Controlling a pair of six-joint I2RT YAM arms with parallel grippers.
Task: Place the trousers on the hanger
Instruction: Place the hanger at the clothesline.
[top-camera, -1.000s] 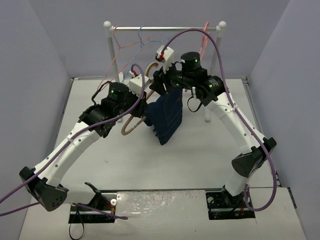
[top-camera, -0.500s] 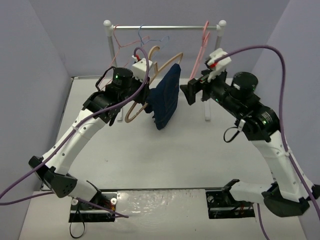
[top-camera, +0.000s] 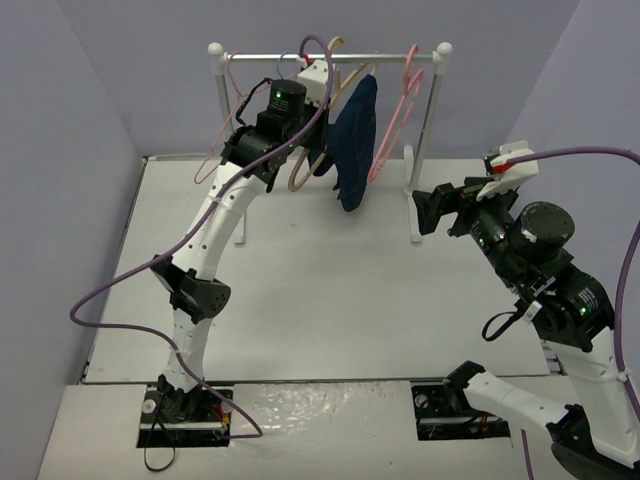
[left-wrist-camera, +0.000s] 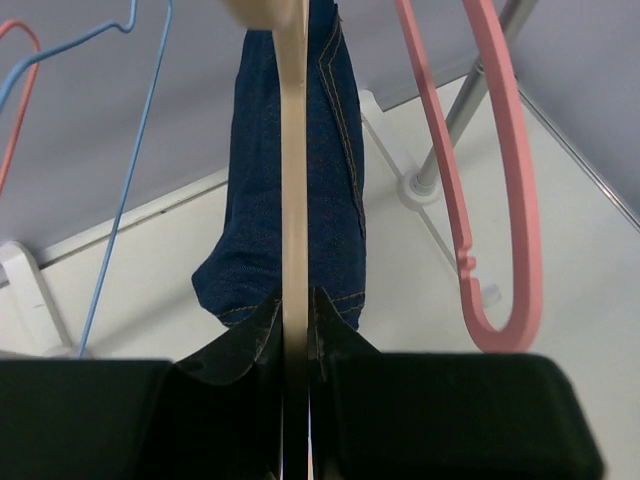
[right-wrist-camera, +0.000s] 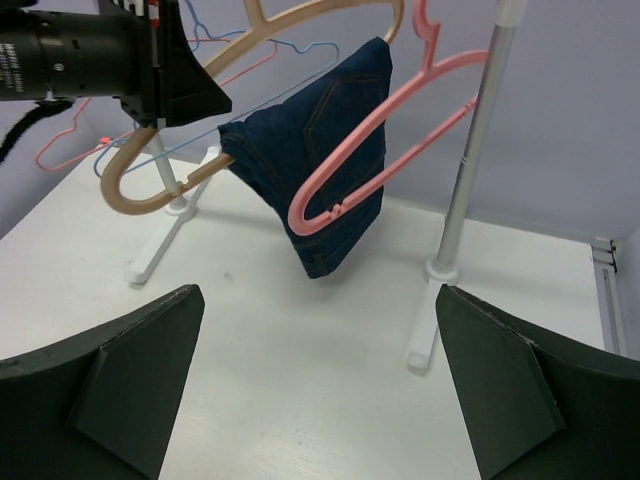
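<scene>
Navy trousers (top-camera: 355, 140) draped over tan hanger (right-wrist-camera: 150, 190), hanging folded

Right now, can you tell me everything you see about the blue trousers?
The trousers are dark navy and denim-looking, with stitched seams and a hem at the bottom. They are folded over the tan hanger and hang down clear of the table. The left gripper pinches the hanger right next to them. A pink hanger hangs beside them.

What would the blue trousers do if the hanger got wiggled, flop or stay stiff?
The dark navy blue cloth trousers would probably flop and swing: they hang limp, folded over the tan wood-coloured hanger. They might slip off, being only draped, with no clip visible. The hanger looks stiff: it runs straight from the shut left claw.
</scene>
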